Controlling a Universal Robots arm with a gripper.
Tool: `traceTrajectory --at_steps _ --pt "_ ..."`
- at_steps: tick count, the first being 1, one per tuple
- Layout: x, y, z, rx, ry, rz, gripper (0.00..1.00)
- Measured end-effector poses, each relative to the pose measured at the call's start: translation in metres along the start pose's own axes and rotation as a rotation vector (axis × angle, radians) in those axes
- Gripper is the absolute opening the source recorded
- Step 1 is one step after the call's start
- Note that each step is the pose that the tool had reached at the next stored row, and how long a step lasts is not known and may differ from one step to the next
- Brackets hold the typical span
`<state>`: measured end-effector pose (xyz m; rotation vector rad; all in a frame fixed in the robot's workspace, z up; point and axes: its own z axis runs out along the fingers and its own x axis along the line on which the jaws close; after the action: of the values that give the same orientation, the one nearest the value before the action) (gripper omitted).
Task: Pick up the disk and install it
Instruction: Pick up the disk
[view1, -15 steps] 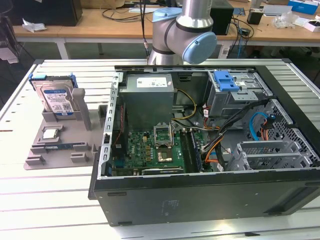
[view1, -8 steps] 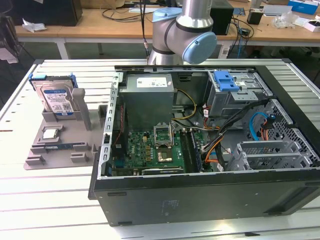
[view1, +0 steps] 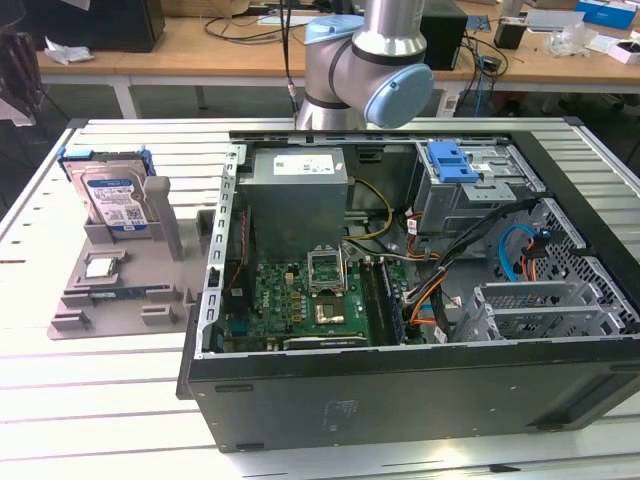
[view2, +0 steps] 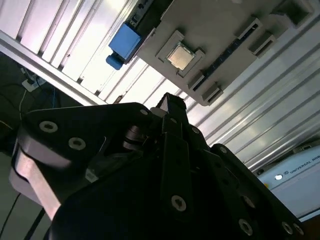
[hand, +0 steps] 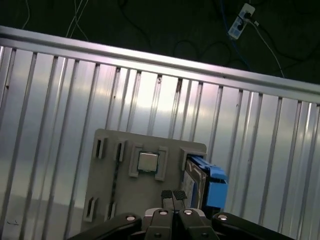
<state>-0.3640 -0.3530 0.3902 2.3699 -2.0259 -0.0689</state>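
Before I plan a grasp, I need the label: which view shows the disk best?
The exterior view: the disk stands in the grey holder, label showing. The first wrist view shows the disk edge-on; the second wrist view, its blue bracket corner.

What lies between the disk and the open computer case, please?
In the exterior view, the grey holder's upright posts stand between the disk and the computer case; no loose part lies there.

Silvery metal disk (view1: 113, 200) in blue plastic bracket (view1: 78, 156), matt grey plastic holder (view1: 130, 290), shiny ribbed metal table (view1: 100, 400)
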Motion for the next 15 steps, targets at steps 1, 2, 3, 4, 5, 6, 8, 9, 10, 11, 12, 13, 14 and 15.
traceTrajectory --at_steps 1,2,3,4,5,6,8,9,10,11,12,13,14,15 --pt "0.0 0.0 0.0 0.0002 -0.0002 0.012 0.11" --pt "0.0 0.0 0.0 0.0003 -0.0005 0.021 0.11" --pt "0.0 0.0 0.0 0.0005 -0.0008 0.031 0.11" --pt "0.0 0.0 0.0 0.0006 -0.001 0.04 0.11" --pt "0.0 0.0 0.0 0.0008 -0.0014 0.051 0.11" --pt "0.0 0.0 0.0 0.0009 -0.0016 0.059 0.11" --pt "0.0 0.0 0.0 0.0013 -0.0019 0.092 0.11" --pt "0.0 0.0 0.0 0.0015 -0.002 0.1 0.11" --pt "0.0 -0.0001 0.0 0.0016 -0.0022 0.109 0.11" --pt "0.0 0.0 0.0 0.0018 -0.0023 0.118 0.11" --pt "0.0 0.0 0.0 0.0018 -0.0023 0.127 0.11" --pt "0.0 0.0 0.0 0.002 -0.0024 0.141 0.11" --pt "0.0 -0.0001 0.0 0.0021 -0.0023 0.147 0.11" --pt "0.0 -0.0001 0.0 0.0022 -0.0024 0.158 0.11"
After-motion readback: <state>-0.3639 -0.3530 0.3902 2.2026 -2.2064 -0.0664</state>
